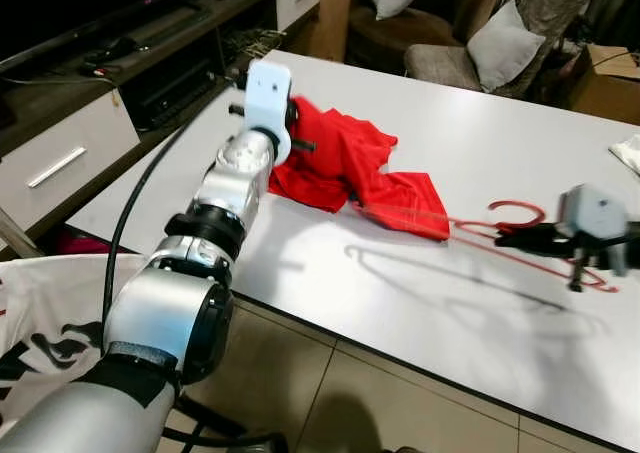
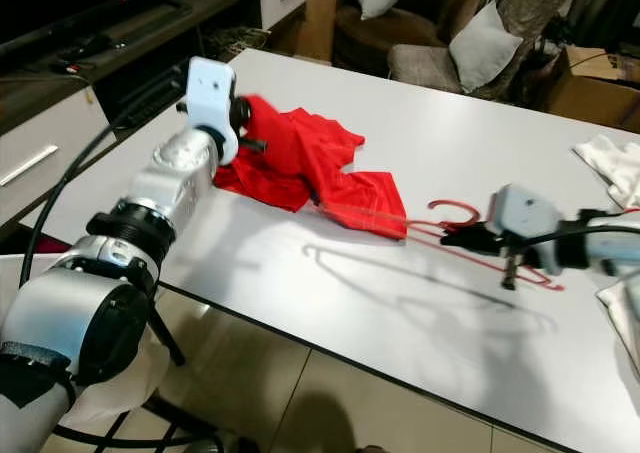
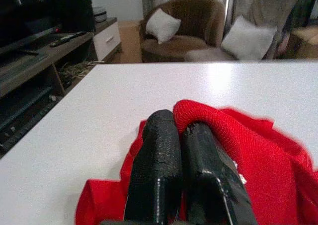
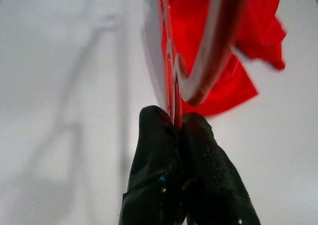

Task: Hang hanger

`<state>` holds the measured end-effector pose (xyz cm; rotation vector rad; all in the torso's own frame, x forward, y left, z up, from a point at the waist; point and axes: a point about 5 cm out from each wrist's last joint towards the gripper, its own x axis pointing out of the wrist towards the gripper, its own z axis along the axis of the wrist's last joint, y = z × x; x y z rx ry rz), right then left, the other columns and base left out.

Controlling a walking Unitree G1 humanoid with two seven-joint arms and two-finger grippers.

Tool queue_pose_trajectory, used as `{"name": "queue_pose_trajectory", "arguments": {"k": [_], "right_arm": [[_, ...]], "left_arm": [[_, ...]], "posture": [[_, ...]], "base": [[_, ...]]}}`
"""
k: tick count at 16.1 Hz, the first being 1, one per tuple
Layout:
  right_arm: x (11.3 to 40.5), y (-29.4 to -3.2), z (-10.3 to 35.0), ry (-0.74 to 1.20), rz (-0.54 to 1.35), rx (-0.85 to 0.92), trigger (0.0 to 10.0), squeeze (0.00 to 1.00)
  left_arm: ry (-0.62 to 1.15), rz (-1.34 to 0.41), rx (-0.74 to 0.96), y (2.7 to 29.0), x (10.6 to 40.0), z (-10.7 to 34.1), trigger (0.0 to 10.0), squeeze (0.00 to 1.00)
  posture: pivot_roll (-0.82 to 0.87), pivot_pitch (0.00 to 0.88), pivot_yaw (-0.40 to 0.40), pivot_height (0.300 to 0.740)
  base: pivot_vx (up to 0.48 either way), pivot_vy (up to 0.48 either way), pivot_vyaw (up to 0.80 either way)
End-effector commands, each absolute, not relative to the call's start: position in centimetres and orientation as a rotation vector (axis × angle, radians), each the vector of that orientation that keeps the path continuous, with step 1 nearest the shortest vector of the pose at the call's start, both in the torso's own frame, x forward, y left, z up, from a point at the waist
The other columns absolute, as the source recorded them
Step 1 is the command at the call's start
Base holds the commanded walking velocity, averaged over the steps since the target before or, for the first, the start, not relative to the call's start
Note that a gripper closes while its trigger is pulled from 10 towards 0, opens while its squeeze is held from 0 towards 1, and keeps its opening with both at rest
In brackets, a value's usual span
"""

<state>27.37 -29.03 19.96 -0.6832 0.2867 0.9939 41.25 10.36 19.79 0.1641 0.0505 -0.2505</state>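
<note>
Two grippers are at work over the white table (image 1: pixel 420 303), and each one holds something red. Well back from the table's near edge, toward its right end, the right gripper (image 2: pixel 478 239) is pinched tight on the thin red hanger (image 1: pixel 500 235). In the right wrist view the two black fingers (image 4: pixel 154 155) squeeze the hanger's wire, with the hook curving away just past them. The hanger is lifted off the table, and its shadow falls on the white top below. Its long side runs across the table from the right gripper toward the left one, and its far end passes in front of the red shirt (image 1: pixel 345 168). So the right arm is the nearer one to the hook.

Farther back, near the table's left edge, the left gripper (image 3: pixel 181 150) is closed on a fold of the red shirt, holding it up a little.

I think the hanger must move clear of the shirt before anything can hang.

No words or labels can be read anywhere.
</note>
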Motion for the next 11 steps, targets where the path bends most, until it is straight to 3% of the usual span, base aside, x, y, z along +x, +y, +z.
{"name": "queue_pose_trajectory", "arguments": {"k": [1, 3, 4, 5, 6, 11], "right_arm": [[27.2, -29.1, 21.8, 0.23, 0.99, -0.672, 10.0, 0.0], [26.6, -29.0, 23.7, 0.122, 0.969, -0.587, 10.0, 0.0], [26.8, -29.2, 24.1, 0.082, 0.884, -0.552, 10.0, 0.0], [26.9, -29.4, 23.9, 0.093, 0.823, -0.509, 10.0, 0.0], [26.8, -29.0, 23.4, 0.101, 0.81, -0.436, 10.0, 0.0], [27.1, -26.3, 20.3, 0.136, 0.666, -0.233, 10.0, 0.0]], "left_arm": [[0.065, -0.276, 0.214, 10.4, 41.1, 19.0, 10.0, 0.0], [0.123, -0.445, 0.323, 10.4, 40.2, 16.8, 10.0, 0.0], [0.134, -0.575, 0.371, 10.5, 39.3, 15.7, 10.0, 0.11], [0.121, -0.665, 0.372, 10.8, 38.6, 15.3, 10.0, 0.76], [0.111, -0.723, 0.366, 11.4, 37.8, 15.1, 10.0, 1.0], [0.023, -0.901, 0.341, 13.5, 32.5, 18.2, 10.0, 1.0]], "posture": [[-0.09, 0.0, 0.045, 0.74], [-0.09, 0.0, 0.045, 0.74], [-0.09, 0.0, 0.044, 0.74], [-0.08, 0.0, 0.045, 0.74], [-0.08, 0.0, 0.045, 0.74], [-0.07, 0.0, 0.043, 0.74]], "base": [[0.0, 0.0, 0.0], [0.0, 0.0, 0.0], [0.0, 0.0, 0.0], [0.0, 0.0, 0.0], [0.0, 0.0, 0.0], [0.0, 0.0, 0.0]]}}
